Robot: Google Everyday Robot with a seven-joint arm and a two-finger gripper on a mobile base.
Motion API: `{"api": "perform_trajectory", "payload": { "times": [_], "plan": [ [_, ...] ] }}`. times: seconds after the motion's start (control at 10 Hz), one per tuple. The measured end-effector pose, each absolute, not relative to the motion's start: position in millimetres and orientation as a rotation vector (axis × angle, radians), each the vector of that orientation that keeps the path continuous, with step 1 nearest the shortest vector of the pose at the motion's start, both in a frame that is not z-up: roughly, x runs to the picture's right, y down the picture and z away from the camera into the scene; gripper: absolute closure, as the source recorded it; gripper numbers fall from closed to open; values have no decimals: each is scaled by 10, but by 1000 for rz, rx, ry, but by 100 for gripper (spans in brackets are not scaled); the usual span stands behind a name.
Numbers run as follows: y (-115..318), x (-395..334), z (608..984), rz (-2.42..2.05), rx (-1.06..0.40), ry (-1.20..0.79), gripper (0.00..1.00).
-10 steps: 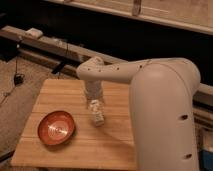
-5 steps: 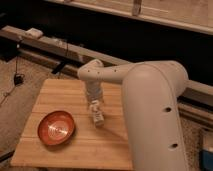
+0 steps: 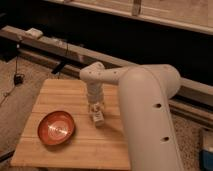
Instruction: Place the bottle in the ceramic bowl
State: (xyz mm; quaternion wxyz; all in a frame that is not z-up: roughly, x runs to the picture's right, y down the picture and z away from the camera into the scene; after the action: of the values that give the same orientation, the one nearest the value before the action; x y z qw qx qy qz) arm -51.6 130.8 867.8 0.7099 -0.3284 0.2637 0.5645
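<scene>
Surface: pale wooden table (image 3: 60, 97), plank grain running left to right, filling the lower left of the frame. Its near left corner and lower edge are just inside the bottom of the frame, and its right part is covered by the arm.

Room: dim. Speckled floor (image 3: 20, 100) to the left of the table. A long pale rail (image 3: 55, 45) runs diagonally from upper left towards the right edge, with a dark wall above it. A small whitish box (image 3: 34, 32) sits on the rail at upper left. Dark cables (image 3: 62, 62) hang from the rail to the floor.

Ceramic bowl (image 3: 56, 128): lower left of the table, upright, orange-red inside with a paler centre.

Bottle (image 3: 98, 119): on the table just right of the bowl, apart from it and directly below the gripper. Its long axis is roughly vertical in the frame, with the lower end leaning slightly right. Upper end meets the gripper; neck not discernible.

Gripper (image 3: 94, 107): centre of frame, pointing down over the table at the bottle's top. It is part open, not clamping the bottle.

White arm (image 3: 150, 115): fills the right foreground and hides the table's right side. A blue object (image 3: 207, 150) at the lower right edge is cut off and unidentifiable.
</scene>
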Motion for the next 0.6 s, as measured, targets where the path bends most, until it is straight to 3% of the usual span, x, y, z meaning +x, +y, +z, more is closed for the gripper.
{"api": "perform_trajectory", "payload": {
  "times": [0.4,0.6],
  "plan": [
    [1417,-510,8763,1241,-766,620,35],
    [1448,-519,8763,1228,-780,632,49]
  ]
}}
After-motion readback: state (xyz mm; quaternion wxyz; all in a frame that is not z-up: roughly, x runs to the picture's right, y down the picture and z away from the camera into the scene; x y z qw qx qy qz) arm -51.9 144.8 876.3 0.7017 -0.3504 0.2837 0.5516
